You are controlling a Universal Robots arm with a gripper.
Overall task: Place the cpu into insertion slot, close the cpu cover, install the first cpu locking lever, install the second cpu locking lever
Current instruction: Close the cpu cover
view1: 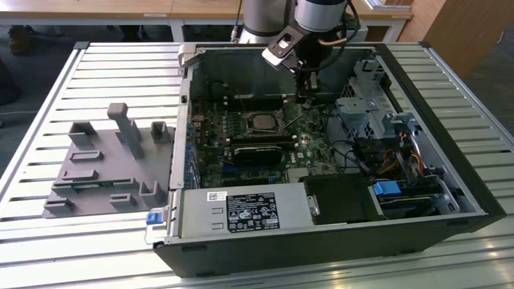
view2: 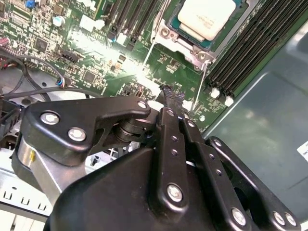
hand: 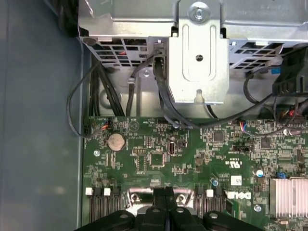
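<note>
The cpu, a silver-grey square chip, lies in the insertion slot on the green motherboard of the open computer case. The silver cpu cover frames the chip and lies flat around it. Two thin metal locking levers stick out from the socket's corners. My gripper is shut, its black tips just above the board between the two lever ends, closer to the second one. I see nothing held between the tips. In the exterior view the gripper hangs to the right of the socket. In the first wrist view the gripper shows at the socket's metal edge.
Black memory slots run beside the socket. A metal drive cage with black cables stands past the board. The grey power-supply box fills the case's near corner. A grey part fixture sits on the slatted table at the exterior view's left.
</note>
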